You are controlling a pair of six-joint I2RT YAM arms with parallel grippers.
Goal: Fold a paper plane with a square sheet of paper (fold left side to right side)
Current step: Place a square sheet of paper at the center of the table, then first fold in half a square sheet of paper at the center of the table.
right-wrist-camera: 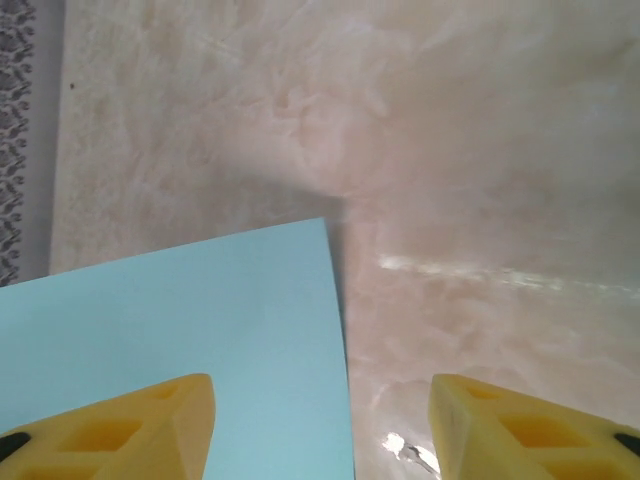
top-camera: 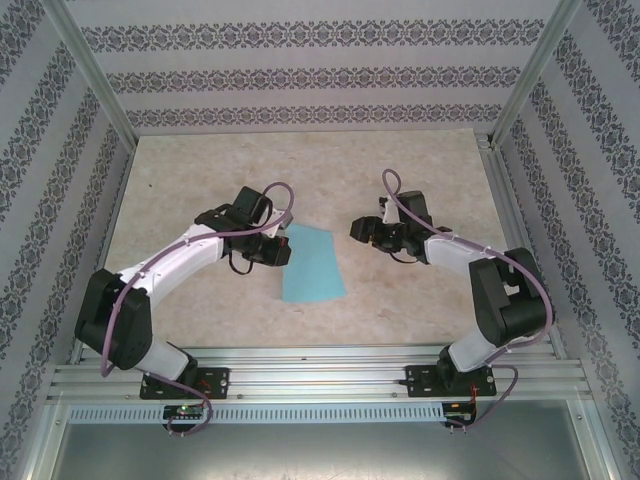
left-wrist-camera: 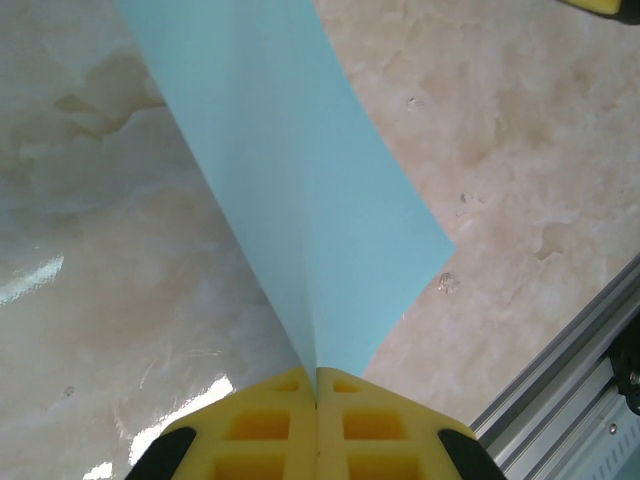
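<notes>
So the left gripper is pinched fully closed on one edge of the square sheet of paper. Its yellow fingers meet at the bottom of the wrist view, and the blue sheet curves up out of them toward the top of the frame. The right gripper has its jaws wide apart with nothing in them, and the sheet's corner sits lower left in its view. From the top camera the paper is mid-frame on the table, between both grippers, with the right one clear of it. My worry: with only one edge held and nothing pinning the far side, the thin sheet could slide or twist as it's carried over, giving a crooked crease. Count: one sheet, two grippers, one table.
</notes>
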